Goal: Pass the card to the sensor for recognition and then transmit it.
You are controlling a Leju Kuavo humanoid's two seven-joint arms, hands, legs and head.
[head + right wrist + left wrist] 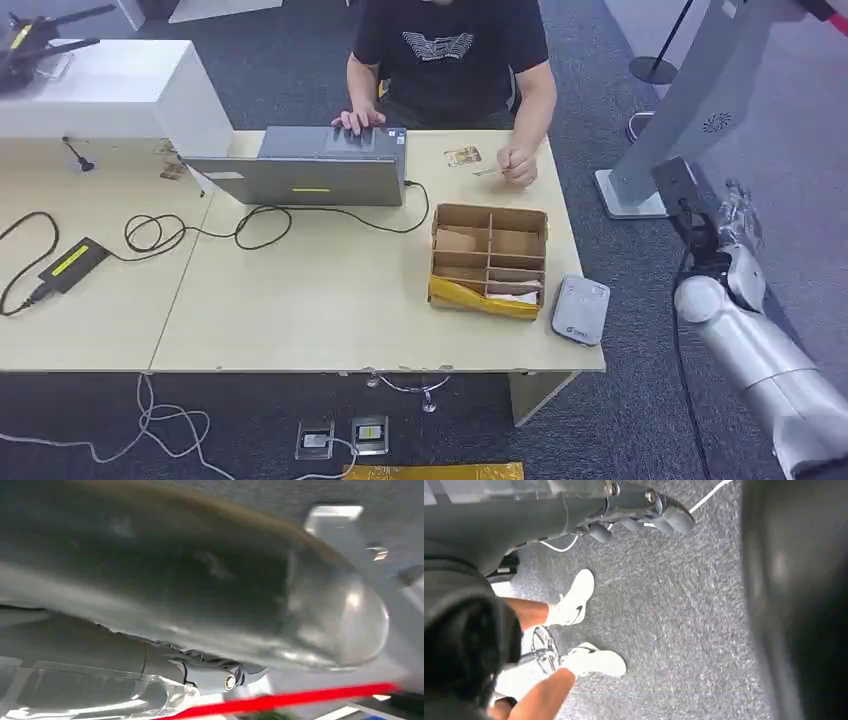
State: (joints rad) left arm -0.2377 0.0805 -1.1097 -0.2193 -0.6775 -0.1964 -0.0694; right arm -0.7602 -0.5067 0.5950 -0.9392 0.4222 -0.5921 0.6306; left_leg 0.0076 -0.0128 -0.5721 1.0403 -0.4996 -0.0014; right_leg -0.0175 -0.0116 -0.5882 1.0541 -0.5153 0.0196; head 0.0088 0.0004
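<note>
wooden table (300, 300) | grey carpet (620, 130) | person (450, 50) seated behind laptop (320, 165)

Sensor (581, 309) lies right of divided box (489, 259), laptop (312, 167) behind.

You see a person (452, 50) in black T-shirt sitting at far side of the desk (300, 300), one hand on the grey laptop (310, 165). A black cable (330, 215) runs from laptop to the left, to a black adapter w/ yellow label (68, 265). White box (100, 90) stands far left. Under near edge, floor sockets (342, 437) and white wires (150, 425) on dark carpet (620, 430).
</note>
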